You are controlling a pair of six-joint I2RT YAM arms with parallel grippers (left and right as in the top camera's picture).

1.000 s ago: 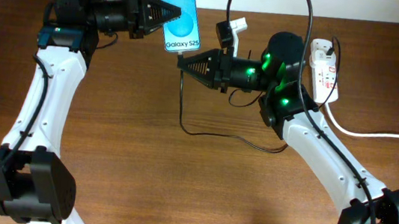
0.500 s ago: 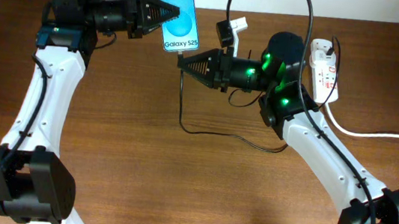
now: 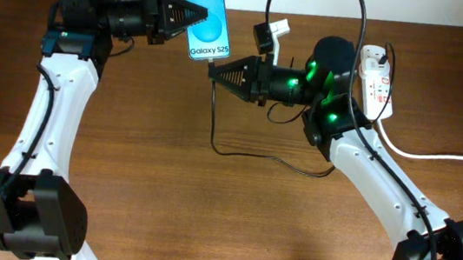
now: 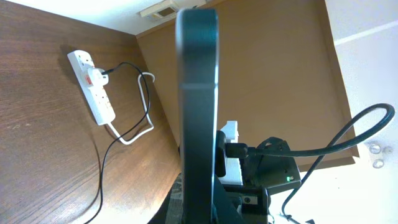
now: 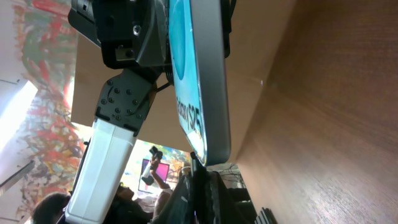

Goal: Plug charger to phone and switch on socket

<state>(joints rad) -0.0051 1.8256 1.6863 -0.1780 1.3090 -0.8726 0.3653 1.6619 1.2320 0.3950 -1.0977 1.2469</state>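
The phone [image 3: 211, 16] with its cyan screen is held off the table at the back, my left gripper [image 3: 198, 12] shut on its left edge. In the left wrist view the phone [image 4: 198, 93] shows edge-on as a dark slab rising from the gripper [image 4: 199, 210]. My right gripper [image 3: 213, 68] is shut on the charger plug just under the phone's lower end. In the right wrist view the plug tip [image 5: 194, 160] meets the phone's [image 5: 202, 74] bottom edge; how deep it sits is hidden. The charger cable [image 3: 214, 128] hangs down and loops right. The socket [image 3: 377, 77] lies at the right.
A thick white cord [image 3: 438, 155] runs from the socket to the table's right edge. A white plug [image 4: 107, 73] sits in the socket [image 4: 93, 87]. The black cable loop [image 3: 280, 164] lies on the wood under my right arm.
The right gripper with the plug has edged slightly right under the phone. The phone and left gripper have barely moved.
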